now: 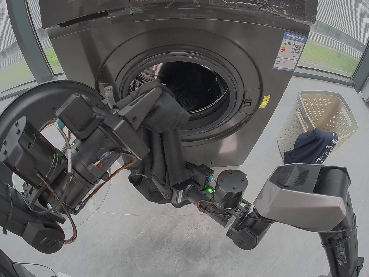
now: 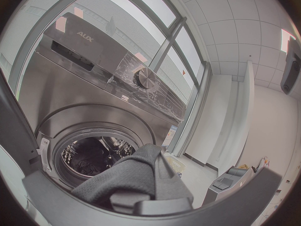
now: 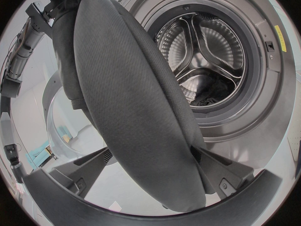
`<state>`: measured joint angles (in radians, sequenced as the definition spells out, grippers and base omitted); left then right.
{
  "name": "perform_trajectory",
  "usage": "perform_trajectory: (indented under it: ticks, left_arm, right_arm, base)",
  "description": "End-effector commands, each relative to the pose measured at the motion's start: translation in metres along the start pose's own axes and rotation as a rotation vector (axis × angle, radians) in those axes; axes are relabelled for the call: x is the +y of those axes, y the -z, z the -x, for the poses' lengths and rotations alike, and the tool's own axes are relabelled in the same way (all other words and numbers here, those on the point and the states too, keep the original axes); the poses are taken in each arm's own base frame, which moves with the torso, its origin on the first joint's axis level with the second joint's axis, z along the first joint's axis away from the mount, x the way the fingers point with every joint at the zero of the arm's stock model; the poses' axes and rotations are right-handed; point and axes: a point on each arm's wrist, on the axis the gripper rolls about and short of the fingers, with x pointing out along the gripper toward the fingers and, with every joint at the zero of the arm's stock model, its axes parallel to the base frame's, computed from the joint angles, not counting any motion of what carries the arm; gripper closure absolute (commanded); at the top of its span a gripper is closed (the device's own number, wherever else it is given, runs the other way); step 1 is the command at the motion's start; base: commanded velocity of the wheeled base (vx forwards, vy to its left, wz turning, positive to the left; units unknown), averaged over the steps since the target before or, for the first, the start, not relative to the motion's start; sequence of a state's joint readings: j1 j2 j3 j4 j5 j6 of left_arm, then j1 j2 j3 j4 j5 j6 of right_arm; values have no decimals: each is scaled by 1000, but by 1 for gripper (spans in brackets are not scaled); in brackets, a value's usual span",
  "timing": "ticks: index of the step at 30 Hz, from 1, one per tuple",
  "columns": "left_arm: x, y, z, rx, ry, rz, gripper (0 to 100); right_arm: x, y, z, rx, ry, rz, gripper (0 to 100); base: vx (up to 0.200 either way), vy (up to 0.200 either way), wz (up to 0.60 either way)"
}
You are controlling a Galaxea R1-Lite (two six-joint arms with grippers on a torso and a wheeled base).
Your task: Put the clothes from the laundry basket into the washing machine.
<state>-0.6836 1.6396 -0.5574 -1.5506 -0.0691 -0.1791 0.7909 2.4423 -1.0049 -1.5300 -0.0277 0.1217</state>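
A dark grey garment [image 1: 165,135] hangs in front of the washing machine [image 1: 230,39]. Its top is held up in front of the open drum [image 1: 215,93]. My left gripper [image 1: 152,97] is shut on the garment's upper end, and the cloth [image 2: 131,173] drapes over its fingers. My right gripper [image 1: 163,185] sits lower, open, with its fingers [image 3: 91,170] spread wide on either side of the hanging cloth [image 3: 131,104]. Dark clothes [image 3: 213,91] lie inside the drum. A navy garment [image 1: 311,147] spills from the white laundry basket [image 1: 326,100].
The washer's round door [image 1: 34,100] stands swung open on the left, behind my left arm. The basket stands on the floor to the right of the machine. Pale bare floor [image 1: 153,243] stretches in front of the washer.
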Motion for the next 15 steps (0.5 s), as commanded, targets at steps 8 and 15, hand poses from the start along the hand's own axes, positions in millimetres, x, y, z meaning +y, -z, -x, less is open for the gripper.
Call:
perform_trajectory:
  ticks: [8,15]
  left_arm:
    - [-1,-1,0,-2,1,1,100]
    - [-2,-1,0,-5,5,4,100]
  right_arm:
    - [2,2,-22,-55,-52,9,0]
    - [-22,22,-39,-53,-2,35,0]
  base:
    - [0,0,0]
    - [0,0,0]
